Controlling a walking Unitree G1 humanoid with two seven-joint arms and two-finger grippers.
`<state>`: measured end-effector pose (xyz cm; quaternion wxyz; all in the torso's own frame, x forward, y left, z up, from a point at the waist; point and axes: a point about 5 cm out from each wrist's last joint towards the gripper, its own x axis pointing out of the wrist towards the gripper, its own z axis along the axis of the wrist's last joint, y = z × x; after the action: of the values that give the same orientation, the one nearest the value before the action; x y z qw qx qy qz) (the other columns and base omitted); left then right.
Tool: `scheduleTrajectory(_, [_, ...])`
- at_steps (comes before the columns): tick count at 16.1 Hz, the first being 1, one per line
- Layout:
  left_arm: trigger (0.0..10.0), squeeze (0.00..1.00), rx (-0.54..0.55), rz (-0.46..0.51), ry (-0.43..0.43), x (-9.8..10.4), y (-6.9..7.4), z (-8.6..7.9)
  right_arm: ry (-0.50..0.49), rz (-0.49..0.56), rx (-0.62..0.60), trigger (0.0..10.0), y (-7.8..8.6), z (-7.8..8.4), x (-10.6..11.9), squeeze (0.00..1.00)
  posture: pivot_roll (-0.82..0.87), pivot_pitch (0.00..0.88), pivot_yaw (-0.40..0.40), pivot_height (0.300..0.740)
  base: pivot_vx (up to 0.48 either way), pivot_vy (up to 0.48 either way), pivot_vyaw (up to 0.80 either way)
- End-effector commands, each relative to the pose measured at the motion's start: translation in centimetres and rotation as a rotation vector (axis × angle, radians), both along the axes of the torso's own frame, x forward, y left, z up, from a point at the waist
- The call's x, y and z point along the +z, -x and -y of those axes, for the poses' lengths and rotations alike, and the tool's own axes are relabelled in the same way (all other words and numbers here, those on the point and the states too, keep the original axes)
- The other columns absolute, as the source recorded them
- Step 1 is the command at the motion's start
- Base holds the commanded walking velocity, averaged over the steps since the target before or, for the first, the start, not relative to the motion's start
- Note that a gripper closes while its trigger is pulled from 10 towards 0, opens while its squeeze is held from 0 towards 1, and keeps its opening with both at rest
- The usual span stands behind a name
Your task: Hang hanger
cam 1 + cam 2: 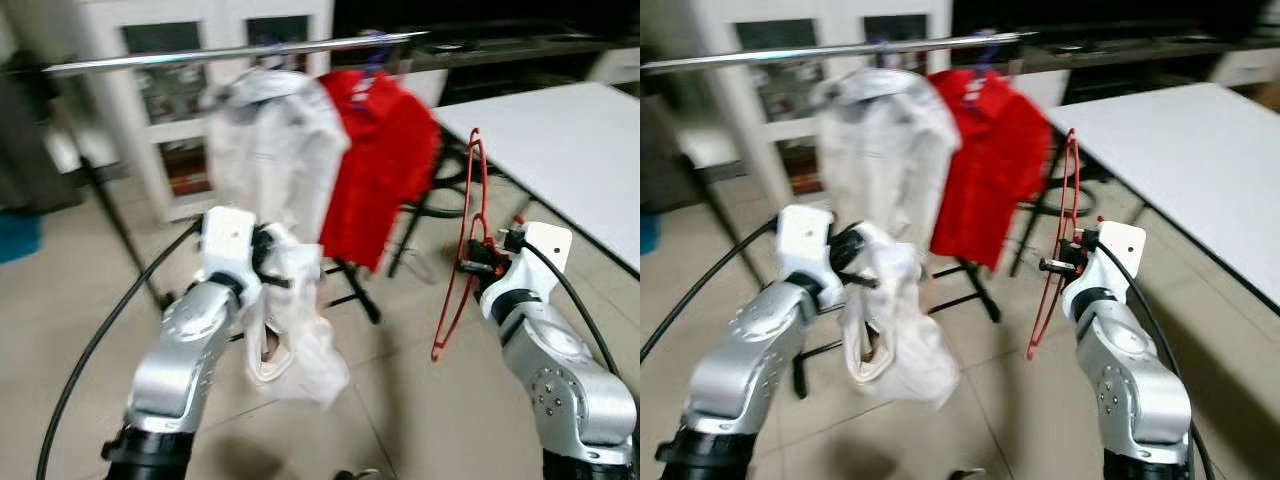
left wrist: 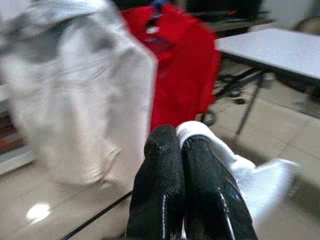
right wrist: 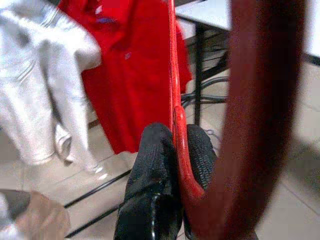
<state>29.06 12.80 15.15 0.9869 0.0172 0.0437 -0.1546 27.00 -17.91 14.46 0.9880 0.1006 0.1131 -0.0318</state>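
A thin red hanger (image 1: pixel 462 250) stands upright in my right gripper (image 1: pixel 478 262), whose black fingers (image 3: pixel 155 170) are shut on its wire at the right of the scene. My left gripper (image 1: pixel 268 262) is shut on a white garment (image 1: pixel 290 330) that droops below it. A silver rail (image 1: pixel 230 52) runs across the top. On it hang a white shirt (image 1: pixel 270 150) and a red shirt (image 1: pixel 385 165). Both grippers sit below and in front of the rail.
A white table (image 1: pixel 570 150) stands at the right, its black legs near the red shirt. The rack's black legs (image 1: pixel 350 290) cross the tiled floor. A white cabinet (image 1: pixel 170 110) stands behind the rail.
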Motion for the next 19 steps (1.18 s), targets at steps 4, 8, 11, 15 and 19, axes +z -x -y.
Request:
scheduleTrajectory(4, [10.0, 0.0, 0.036, 0.051, -0.013, 0.5, -0.2, -0.6, -0.037, 0.05, -0.05, 10.0, -0.5, 0.2, 0.7, 0.0, 0.01, 0.0, -0.028, 0.74, 0.0, 0.0, -0.77])
scheduleTrajectory(8, [10.0, 0.0, 0.017, 0.067, -0.031, 0.3, -0.2, -0.2, 0.043, 0.094, -0.033, 10.0, -0.1, -0.1, 0.7, 0.0, 0.01, 0.0, -0.04, 0.74, 0.0, 0.0, -0.77])
scheduleTrajectory(11, [10.0, 0.0, 0.023, 0.058, -0.01, 0.4, -0.3, -0.3, 0.013, 0.077, 0.001, 10.0, -0.3, -0.5, 0.5, 0.0, 0.01, 0.0, -0.028, 0.74, 0.0, 0.0, -0.79])
scheduleTrajectory(15, [10.0, 0.0, 0.006, 0.059, 0.001, 0.5, 0.0, -0.3, -0.046, 0.089, -0.033, 10.0, -0.1, -0.7, 0.5, 0.0, 0.02, 0.0, -0.034, 0.74, 0.0, 0.0, -0.74])
scheduleTrajectory(19, [10.0, 0.0, 0.015, 0.055, 0.008, 0.6, -0.5, -0.5, -0.001, 0.052, 0.019, 10.0, 0.1, -0.9, 0.0, 0.0, 0.01, 0.0, -0.005, 0.74, 0.0, 0.219, -0.69])
